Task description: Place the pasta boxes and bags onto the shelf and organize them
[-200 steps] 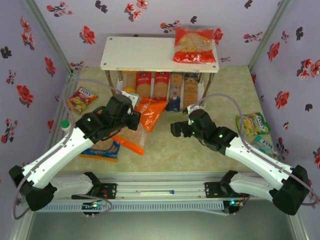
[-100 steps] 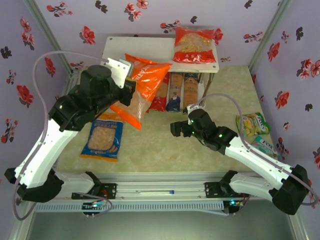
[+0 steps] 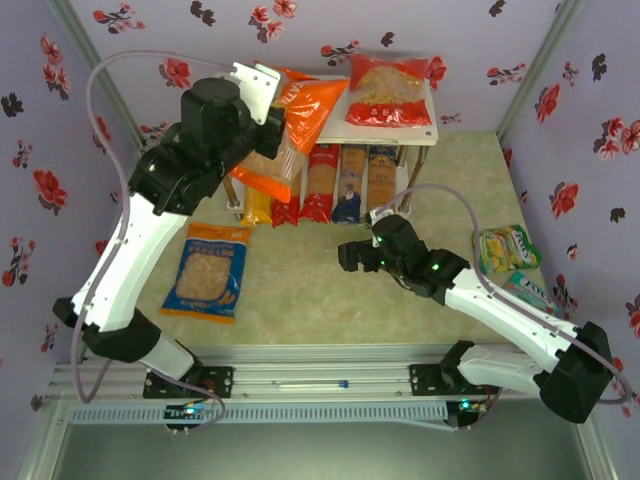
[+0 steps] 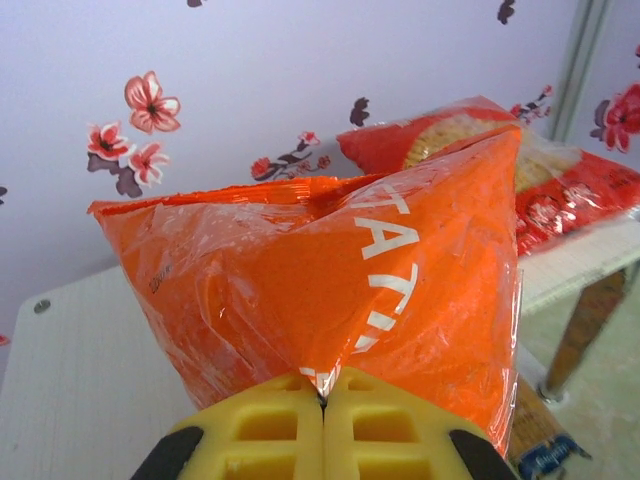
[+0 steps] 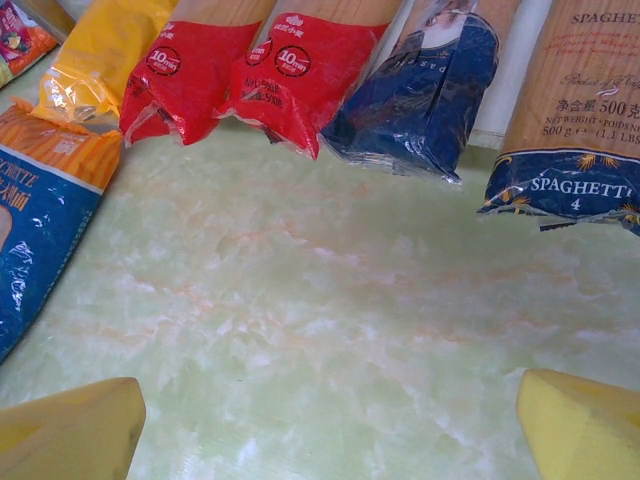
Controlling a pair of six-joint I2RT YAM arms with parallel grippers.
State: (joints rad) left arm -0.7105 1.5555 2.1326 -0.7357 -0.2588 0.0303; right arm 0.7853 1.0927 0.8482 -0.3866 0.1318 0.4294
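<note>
We are recording the left pincer as fully closed, its yellow fingers pressing together on one edge of the orange bag. The bag is being held up over the white top board of the shelf, about the middle of its width, with the crinkled far end pointing toward the flowered back wall. We cannot tell whether the bag is touching the board. The red bag is lying flat on the right part of that same board, just beside the orange bag.

We are finding the right pincer standing wide open with nothing between its fingers. It is hovering low over the bare green desk, in front of the shelf.

Five spaghetti packs are lying side by side under the top board, their near ends jutting out toward the desk. From the left these are the yellow pack, the left red pack, the right red pack, the left dark blue pack and the right dark blue pack.

The blue-orange bag is lying flat on the desk, left of centre and in front of the shelf, well apart from both pincers. Two small snack packets are lying near the right wall
</note>
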